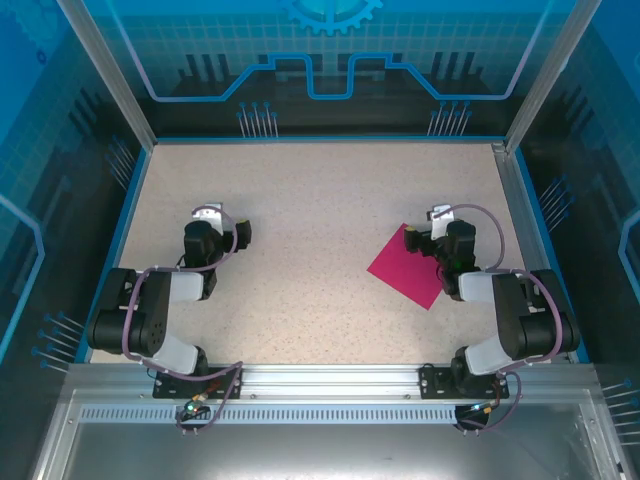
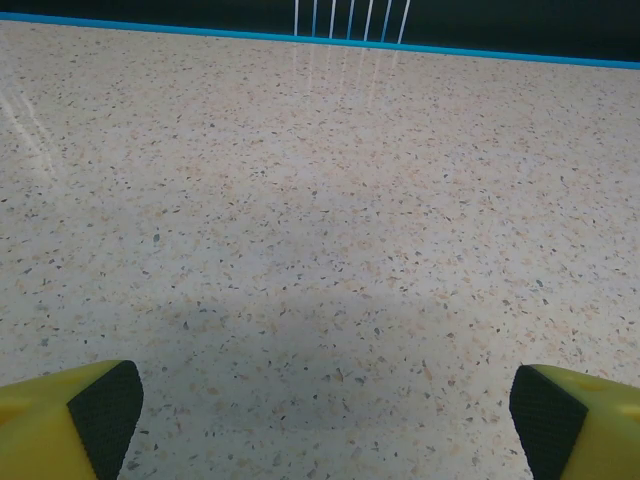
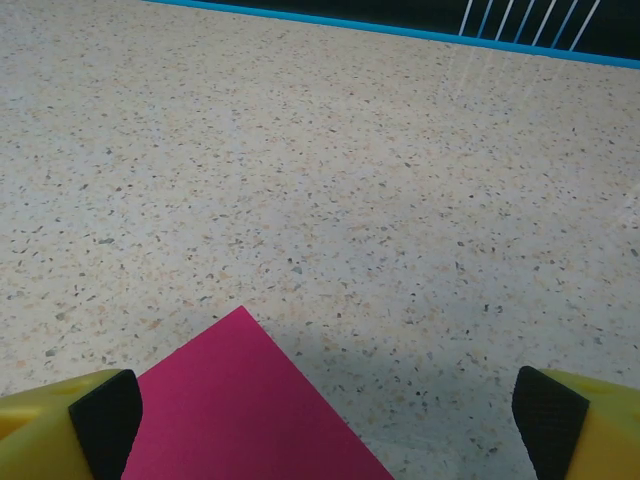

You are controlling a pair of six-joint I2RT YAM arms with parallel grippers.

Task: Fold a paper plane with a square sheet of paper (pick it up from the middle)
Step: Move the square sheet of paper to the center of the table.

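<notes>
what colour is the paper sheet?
The square sheet of paper is plain magenta-pink, unmarked; top external view shows it best.

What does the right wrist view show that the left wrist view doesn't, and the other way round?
Right wrist view: a corner of the square sheet of paper, lying flat on the table under the open right end effector.
Left wrist view: the open left end effector with just speckled tabletop ahead of it.
Both: yellow fingers with black pads spread wide, the blue table edge, and white rods beyond it.
</notes>
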